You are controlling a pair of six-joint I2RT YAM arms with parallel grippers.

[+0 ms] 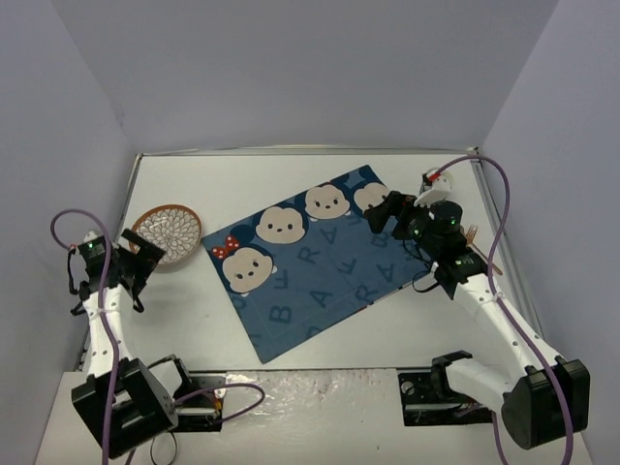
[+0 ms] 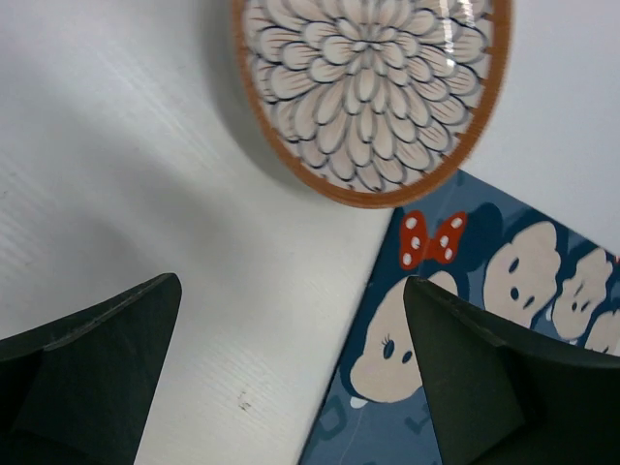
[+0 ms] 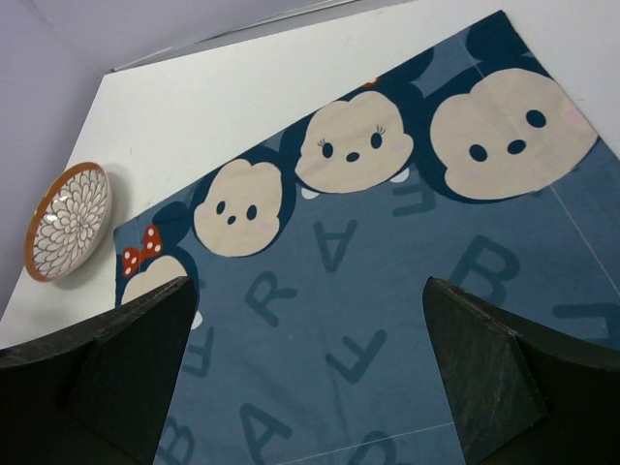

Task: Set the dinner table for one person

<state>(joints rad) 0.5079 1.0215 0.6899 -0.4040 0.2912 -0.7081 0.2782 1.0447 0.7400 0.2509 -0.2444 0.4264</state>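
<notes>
The dinner table (image 1: 194, 320) is a white tabletop. A blue cartoon-printed placemat (image 1: 320, 271) lies askew across its middle. A flower-patterned plate with an orange rim (image 1: 168, 232) rests on the bare table just off the mat's left corner. My left gripper (image 1: 145, 254) hovers open beside the plate, which fills the top of the left wrist view (image 2: 368, 87). That gripper (image 2: 291, 283) has bare table (image 2: 116, 145) and the mat's edge (image 2: 387, 426) between its fingers. My right gripper (image 1: 385, 213) stands open over the mat's far right corner. In its wrist view the gripper (image 3: 308, 282) holds nothing above the mat (image 3: 387, 291). The plate (image 3: 70, 221) lies far left there.
Thin wooden utensils (image 1: 474, 233) lie near the table's right edge, partly hidden behind the right arm. A small pale item (image 1: 436, 179) sits at the far right. Grey walls close in the table on three sides.
</notes>
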